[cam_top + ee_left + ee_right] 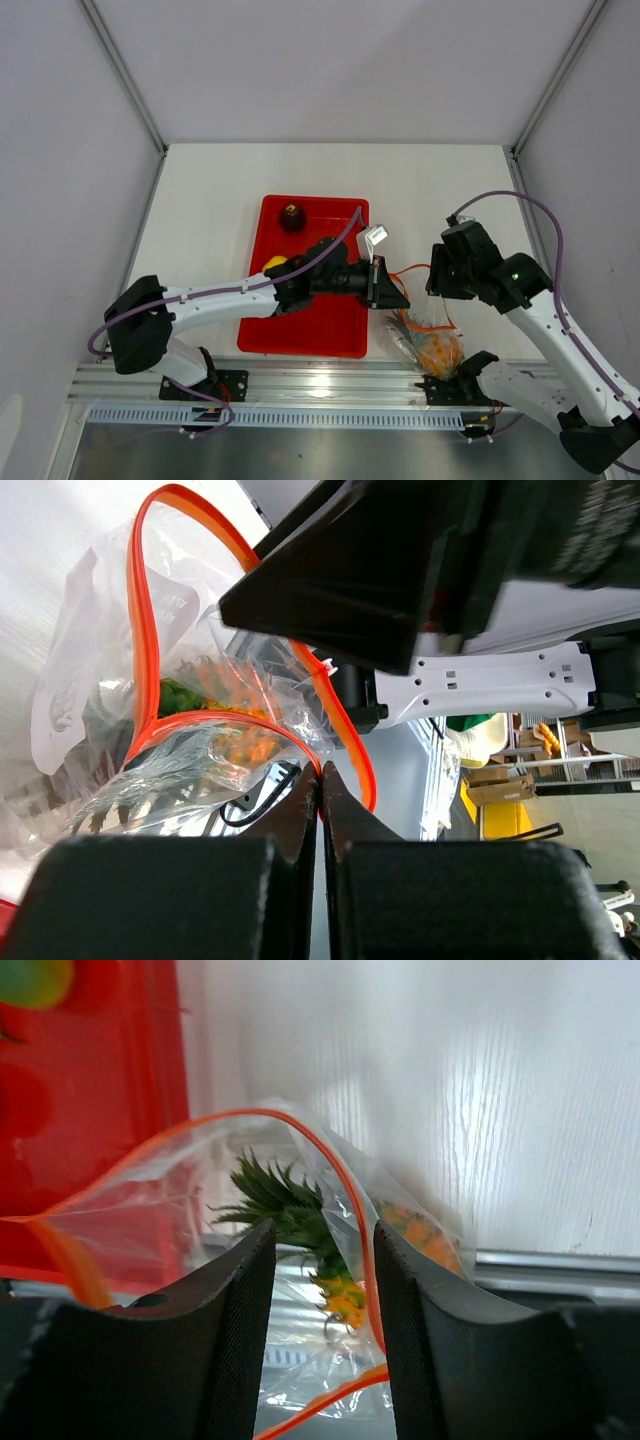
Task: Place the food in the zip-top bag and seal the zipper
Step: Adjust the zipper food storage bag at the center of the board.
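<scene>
The left gripper (pixel 320 778) has its fingers pressed together on the zipper (pixel 140 630), pinching the orange strip at the bag's (pixel 420 335) mouth. The right gripper (pixel 322 1235) hangs over that mouth with fingers apart, the strip curving through the gap between them. Inside the bag lies a pineapple (pixel 275 1195). The bag sits near the table's (pixel 200 220) near edge, just right of the tray (pixel 300 335). A dark red fruit (pixel 292 216) lies at the tray's far end, a yellow fruit (pixel 275 263) beside the left arm.
</scene>
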Controlling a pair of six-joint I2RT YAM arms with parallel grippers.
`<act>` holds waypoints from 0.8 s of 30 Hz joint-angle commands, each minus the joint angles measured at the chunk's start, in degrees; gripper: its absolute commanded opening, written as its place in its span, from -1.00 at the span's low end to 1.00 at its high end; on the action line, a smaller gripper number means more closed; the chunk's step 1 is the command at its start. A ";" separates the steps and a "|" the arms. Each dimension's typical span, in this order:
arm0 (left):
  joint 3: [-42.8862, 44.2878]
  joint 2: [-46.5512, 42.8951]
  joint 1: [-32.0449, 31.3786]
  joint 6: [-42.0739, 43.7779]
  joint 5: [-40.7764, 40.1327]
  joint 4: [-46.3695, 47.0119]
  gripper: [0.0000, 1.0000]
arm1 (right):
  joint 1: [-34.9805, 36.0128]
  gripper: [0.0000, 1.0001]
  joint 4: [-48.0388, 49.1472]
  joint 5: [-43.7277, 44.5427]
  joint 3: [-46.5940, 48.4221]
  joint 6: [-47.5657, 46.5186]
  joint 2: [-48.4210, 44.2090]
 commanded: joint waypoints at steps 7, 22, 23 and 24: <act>0.10 -2.40 -0.21 0.53 0.44 1.08 -0.99 | -0.59 -0.24 -0.54 -3.14 -8.04 2.38 -3.04; -0.51 -2.05 -0.21 0.53 0.97 1.70 -0.99 | 1.43 -1.00 -8.09 -1.22 -3.16 5.82 -8.68; -0.51 -2.13 -0.30 0.61 0.97 1.61 -0.99 | 1.43 -1.00 -9.31 2.18 1.05 5.29 -7.46; -0.51 -2.22 -0.30 0.53 0.88 1.43 -0.99 | 1.43 -1.00 -11.94 3.52 10.32 4.24 -5.96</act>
